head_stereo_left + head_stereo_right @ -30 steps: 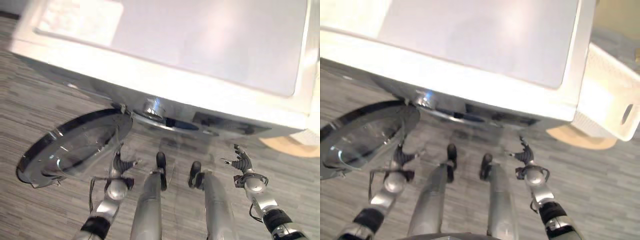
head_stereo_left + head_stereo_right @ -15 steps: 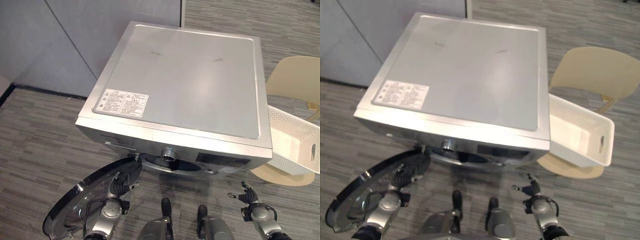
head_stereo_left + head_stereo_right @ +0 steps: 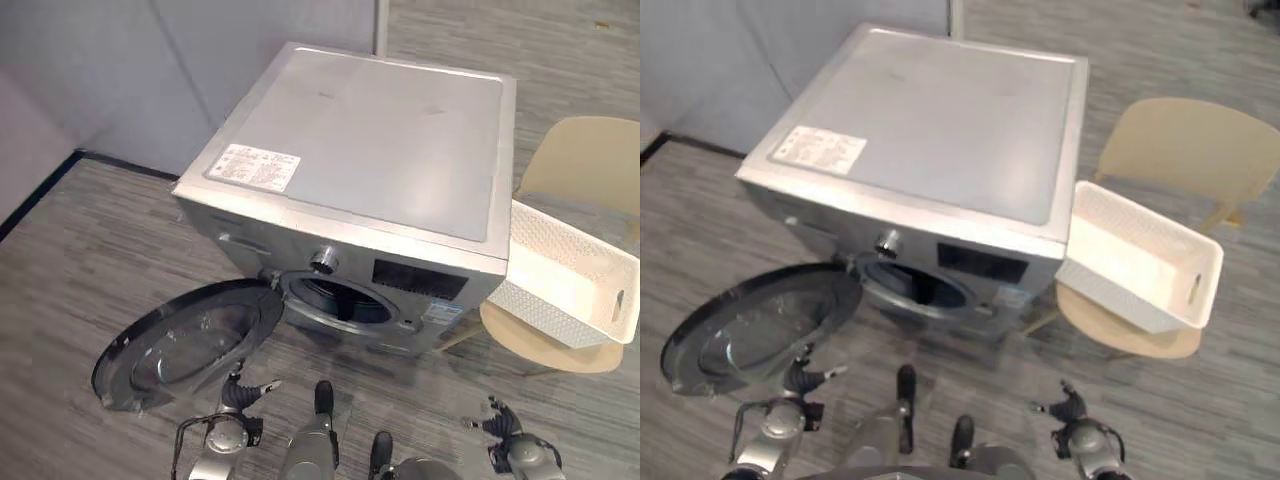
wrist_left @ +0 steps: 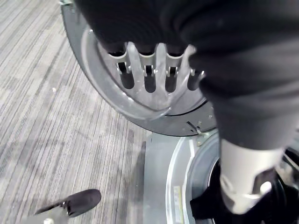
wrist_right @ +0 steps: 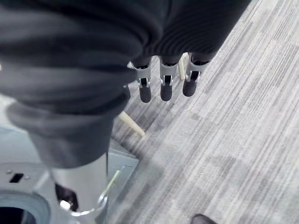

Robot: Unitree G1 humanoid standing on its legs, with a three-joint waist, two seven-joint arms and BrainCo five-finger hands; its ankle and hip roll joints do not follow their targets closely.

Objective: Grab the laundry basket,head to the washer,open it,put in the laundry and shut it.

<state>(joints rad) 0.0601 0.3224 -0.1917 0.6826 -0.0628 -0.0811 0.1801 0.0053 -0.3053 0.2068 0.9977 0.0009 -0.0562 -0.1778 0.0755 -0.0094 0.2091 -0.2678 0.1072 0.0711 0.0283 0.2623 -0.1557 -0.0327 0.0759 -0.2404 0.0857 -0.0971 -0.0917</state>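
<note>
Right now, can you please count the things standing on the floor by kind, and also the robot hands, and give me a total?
Washer, door open: 1
Chair: 1
Basket, on the chair: 1
Hands, left hand and right hand, both holding nothing: 2
Total: 5
</note>
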